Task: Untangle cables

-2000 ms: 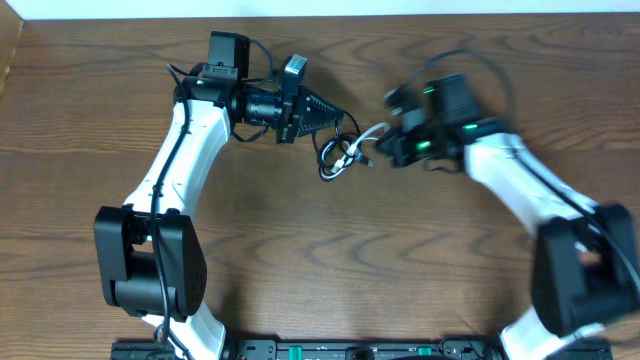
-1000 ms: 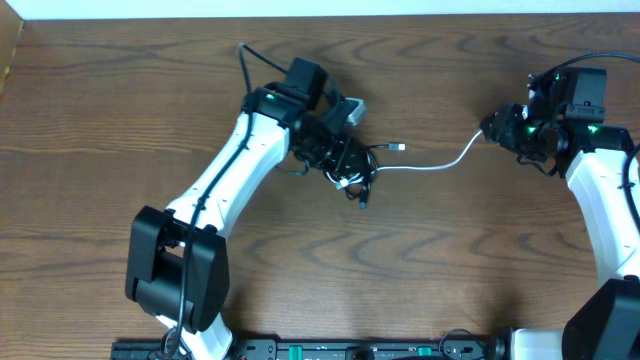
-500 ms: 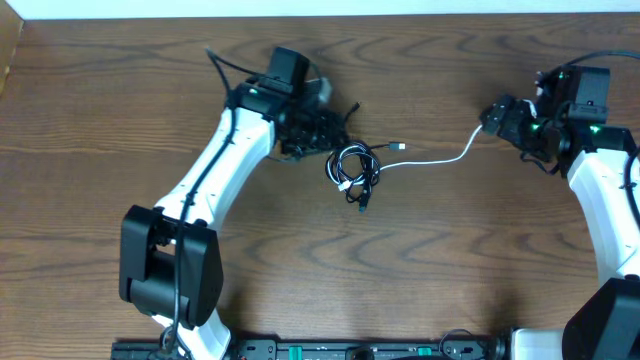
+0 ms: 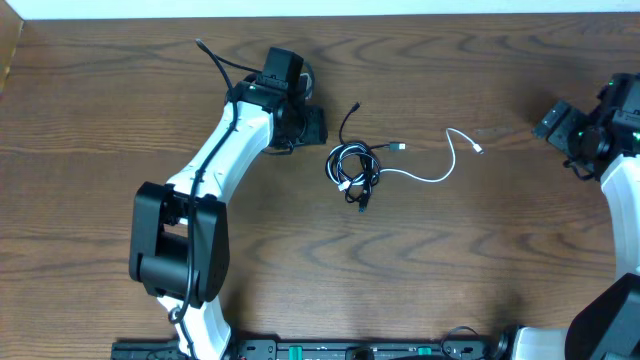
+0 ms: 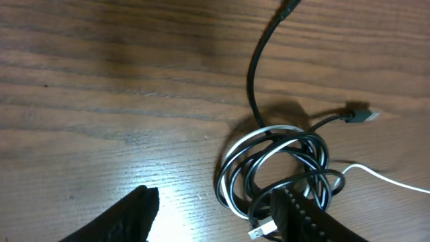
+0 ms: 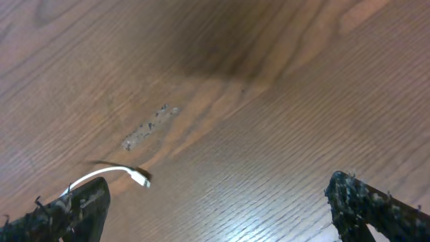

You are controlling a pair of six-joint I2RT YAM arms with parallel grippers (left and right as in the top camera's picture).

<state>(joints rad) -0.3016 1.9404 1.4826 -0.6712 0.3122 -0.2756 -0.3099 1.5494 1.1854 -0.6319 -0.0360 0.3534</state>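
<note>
Dark wood-grain table (image 4: pixel 450 260) – pale wall strip (image 4: pixel 320 7) behind.

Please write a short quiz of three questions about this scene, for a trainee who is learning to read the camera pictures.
1. True or false: the right gripper is holding the plug of the white cable.
2. Where does the tangled coil lie? A) flat on the table, between the two arms; B) hanging in the air from a gripper; C) at the near edge of the table.
3. Fill in: the tail that leaves the coil toward the far edge belongs to the ___ cable.

Key
1. False: its jaws are open and the plug lies on the table.
2. A.
3. Black: the black cable.
</note>
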